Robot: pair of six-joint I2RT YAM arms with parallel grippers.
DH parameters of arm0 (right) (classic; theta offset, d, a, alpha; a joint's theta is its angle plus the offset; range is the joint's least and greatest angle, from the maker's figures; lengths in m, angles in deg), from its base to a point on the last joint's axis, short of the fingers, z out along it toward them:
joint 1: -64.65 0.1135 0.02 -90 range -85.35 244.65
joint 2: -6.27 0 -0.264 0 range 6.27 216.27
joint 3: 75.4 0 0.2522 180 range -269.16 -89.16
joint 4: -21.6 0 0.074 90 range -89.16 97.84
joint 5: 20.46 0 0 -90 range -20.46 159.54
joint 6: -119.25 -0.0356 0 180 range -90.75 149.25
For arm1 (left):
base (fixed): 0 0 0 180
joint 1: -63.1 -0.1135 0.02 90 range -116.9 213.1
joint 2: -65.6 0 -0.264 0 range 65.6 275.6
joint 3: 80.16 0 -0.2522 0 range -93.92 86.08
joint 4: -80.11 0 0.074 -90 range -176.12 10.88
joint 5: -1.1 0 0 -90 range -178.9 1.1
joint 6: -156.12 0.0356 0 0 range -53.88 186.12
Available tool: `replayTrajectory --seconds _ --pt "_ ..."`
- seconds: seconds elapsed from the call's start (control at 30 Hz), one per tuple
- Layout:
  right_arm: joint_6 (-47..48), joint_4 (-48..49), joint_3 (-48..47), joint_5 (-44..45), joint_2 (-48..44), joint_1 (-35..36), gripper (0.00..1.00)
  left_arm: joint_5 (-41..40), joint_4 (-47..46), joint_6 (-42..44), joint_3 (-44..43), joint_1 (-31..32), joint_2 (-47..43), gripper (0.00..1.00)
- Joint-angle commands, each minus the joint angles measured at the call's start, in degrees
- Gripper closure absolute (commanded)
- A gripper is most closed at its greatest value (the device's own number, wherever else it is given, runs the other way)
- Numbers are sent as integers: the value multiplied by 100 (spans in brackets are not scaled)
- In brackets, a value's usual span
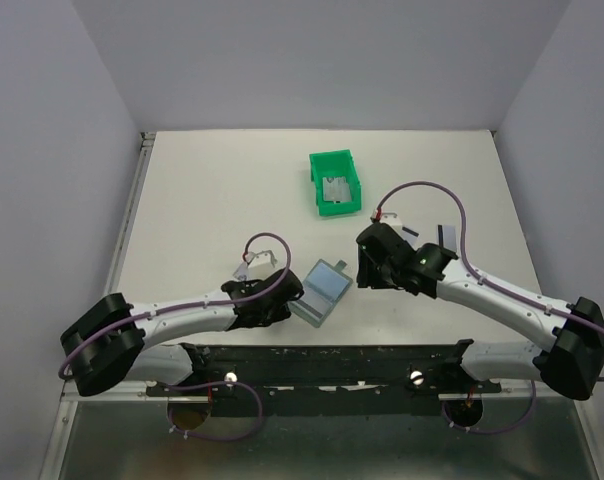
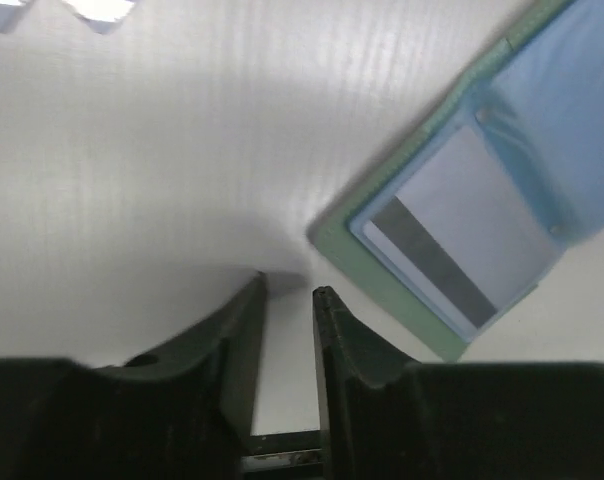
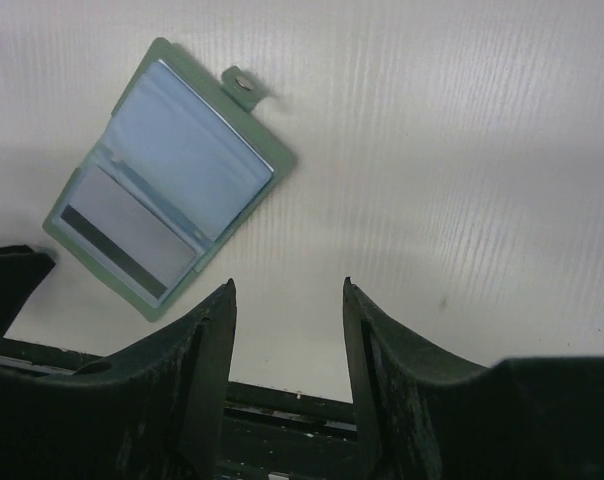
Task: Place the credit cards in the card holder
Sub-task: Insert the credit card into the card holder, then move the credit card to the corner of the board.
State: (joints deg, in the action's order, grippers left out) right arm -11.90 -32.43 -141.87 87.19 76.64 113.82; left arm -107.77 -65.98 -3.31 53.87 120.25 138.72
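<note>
From above, you see the holder lying open on the counter. The left gripper is just left of it, the right gripper just right. The bin beyond it contains a card.

Your left wrist shows the left gripper narrowly parted and empty, beside the holder, which pockets another card.

Your right wrist shows the right gripper wide and empty, near the holder.

Both arms have white links, black joints, black end effectors, and looping purple cables.
</note>
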Motion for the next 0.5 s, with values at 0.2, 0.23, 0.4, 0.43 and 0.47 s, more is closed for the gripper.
replayTrajectory --seconds 0.2,0.23,0.4,0.43,0.47 --pt "-86 107 147 -165 -225 14 45 -574 764 2371 -1138 -2276 -634 50" --pt "-104 99 164 -174 -243 23 45 -469 633 2538 -1182 -2495 -511 50" --pt "-166 99 234 -192 -366 14 45 -21 105 2873 -1314 -3059 324 52" --pt "-183 98 261 -200 -383 14 45 15 0 2900 -1341 -3078 482 53" --pt "-183 98 270 -200 -392 14 45 41 -123 2952 -1358 -3104 605 53"
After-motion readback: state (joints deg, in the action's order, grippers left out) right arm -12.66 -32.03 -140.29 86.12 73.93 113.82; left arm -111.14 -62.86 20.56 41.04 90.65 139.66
